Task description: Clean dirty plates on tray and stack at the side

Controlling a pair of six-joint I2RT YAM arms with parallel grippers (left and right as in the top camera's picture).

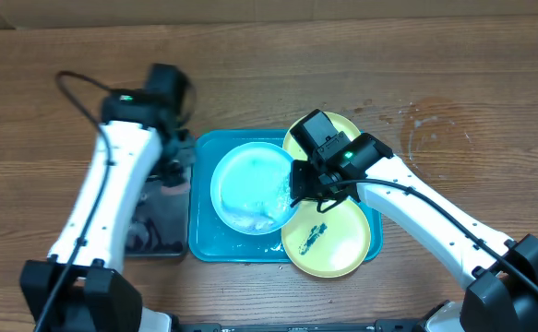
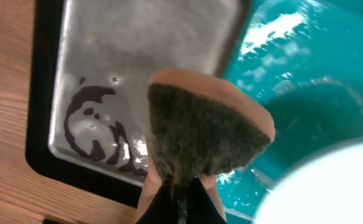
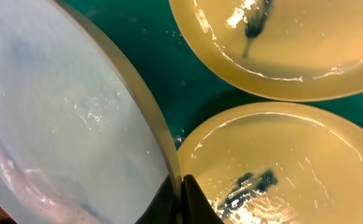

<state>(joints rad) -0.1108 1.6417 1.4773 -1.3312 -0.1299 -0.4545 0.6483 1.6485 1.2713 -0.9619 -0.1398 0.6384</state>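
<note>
Tray [image 1: 204, 247] lay beneath our right gripper [image 3: 180, 194], whose jaws were clamped on the rim of the tilted light blue plate [image 1: 245, 180]; two smeared yellow plates [image 1: 338, 244] sat just beyond them. Our left gripper [image 2: 180, 198] pinched a sponge [image 2: 200, 134].

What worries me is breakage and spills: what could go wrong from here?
The right gripper pinches the wet blue plate by its rim alone; it could slip onto the smeared yellow plate beside it. Scrubbing with the sponge in the left gripper might lever it loose, or splash suds off the tray onto the table.
</note>
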